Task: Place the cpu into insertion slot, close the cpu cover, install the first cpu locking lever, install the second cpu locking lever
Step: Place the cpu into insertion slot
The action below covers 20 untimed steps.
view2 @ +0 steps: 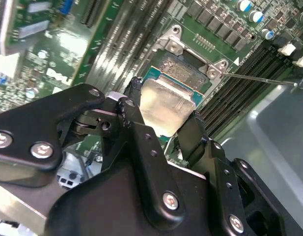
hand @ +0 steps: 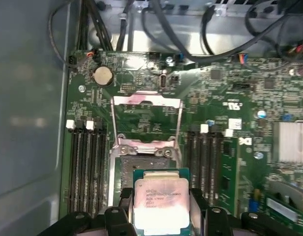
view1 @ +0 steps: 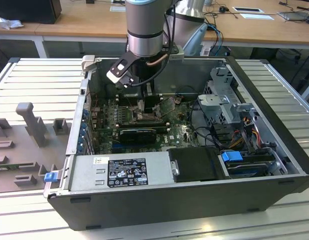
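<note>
The black jaws grip the small silver-grey square cpu by opposite edges over the black-framed square insertion slot; the hinged silver cpu cover stands open.

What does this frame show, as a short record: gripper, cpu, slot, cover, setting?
gripper: shut on the cpu
cpu position: held over the insertion slot, not seated
cpu cover: open, tilted back off the slot
setting: open computer case on a slatted metal table
</note>
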Tool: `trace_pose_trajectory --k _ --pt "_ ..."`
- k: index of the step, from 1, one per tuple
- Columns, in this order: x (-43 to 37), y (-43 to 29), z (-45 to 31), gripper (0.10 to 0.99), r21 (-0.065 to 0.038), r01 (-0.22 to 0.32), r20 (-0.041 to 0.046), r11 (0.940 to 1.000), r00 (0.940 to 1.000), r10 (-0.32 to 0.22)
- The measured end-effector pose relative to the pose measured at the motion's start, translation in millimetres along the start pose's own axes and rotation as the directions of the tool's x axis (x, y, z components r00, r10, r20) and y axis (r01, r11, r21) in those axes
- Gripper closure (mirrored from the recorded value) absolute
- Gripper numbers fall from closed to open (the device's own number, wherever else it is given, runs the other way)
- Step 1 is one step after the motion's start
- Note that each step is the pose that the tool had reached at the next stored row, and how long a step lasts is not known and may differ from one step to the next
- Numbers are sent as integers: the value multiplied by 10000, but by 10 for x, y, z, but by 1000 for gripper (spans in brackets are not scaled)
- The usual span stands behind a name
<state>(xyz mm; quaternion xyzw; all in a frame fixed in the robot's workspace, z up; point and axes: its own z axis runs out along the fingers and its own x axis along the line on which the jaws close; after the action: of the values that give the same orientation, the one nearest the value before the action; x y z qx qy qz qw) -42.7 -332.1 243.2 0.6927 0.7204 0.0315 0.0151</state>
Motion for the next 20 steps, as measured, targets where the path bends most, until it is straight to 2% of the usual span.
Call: trace_pose_trajectory --k 5,7,20 --pt "58 -27 144 545 0 -34 3 10000 10000 34" --pt "67 -30 206 545 -4 -232 17 9997 9997 232" --pt "114 -40 378 545 -3 -391 29 9992 9992 391"
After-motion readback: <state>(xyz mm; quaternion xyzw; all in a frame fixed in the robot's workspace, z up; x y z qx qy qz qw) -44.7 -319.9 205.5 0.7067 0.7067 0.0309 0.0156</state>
